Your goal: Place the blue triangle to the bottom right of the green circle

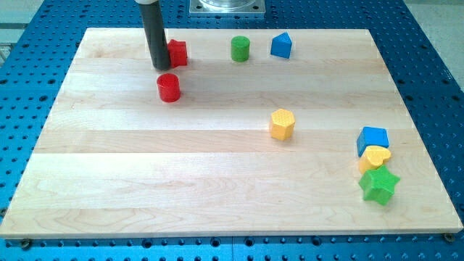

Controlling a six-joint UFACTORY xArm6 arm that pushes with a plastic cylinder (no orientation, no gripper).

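Note:
The blue triangle lies near the view's top, just right of the green circle, with a small gap between them. My tip is at the view's top left, touching the left side of a red star-like block and just above a red cylinder. The tip is far to the left of the green circle and the blue triangle.
A yellow hexagon sits right of centre. At the right edge a blue cube, a yellow heart and a green star are stacked close together. The wooden board rests on a blue perforated table.

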